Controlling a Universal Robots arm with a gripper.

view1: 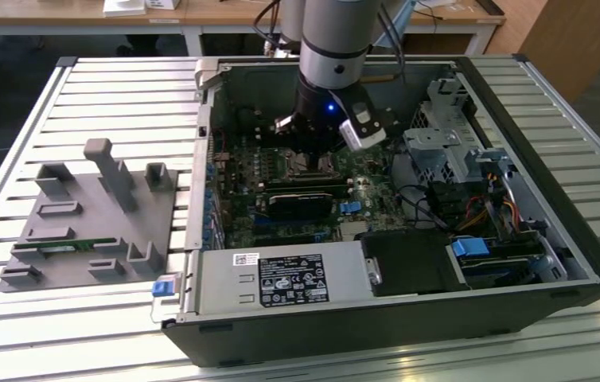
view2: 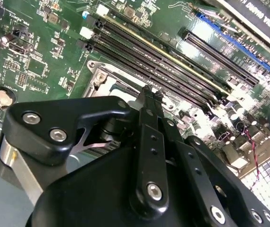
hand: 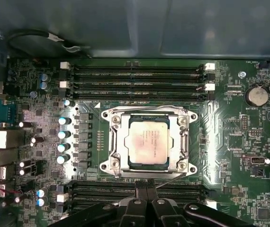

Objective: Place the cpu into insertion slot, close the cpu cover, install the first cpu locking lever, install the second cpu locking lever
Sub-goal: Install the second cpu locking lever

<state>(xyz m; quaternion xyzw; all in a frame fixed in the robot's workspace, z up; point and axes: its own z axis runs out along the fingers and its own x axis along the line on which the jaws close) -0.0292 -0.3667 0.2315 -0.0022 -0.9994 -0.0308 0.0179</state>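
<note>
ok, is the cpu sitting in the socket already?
Yes, in the first wrist view the cpu lies flat inside the insertion slot, framed by the cpu cover.

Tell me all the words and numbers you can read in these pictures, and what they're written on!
None can be quoted for sure.
White label on the grey box at the case's front: print too small to read.
cpu, metal top: faint print, blurred.
Green circuit board: tiny white lettering, too small to trust.
Black card in the second wrist view: pale letters, cut off and blurred.
</note>
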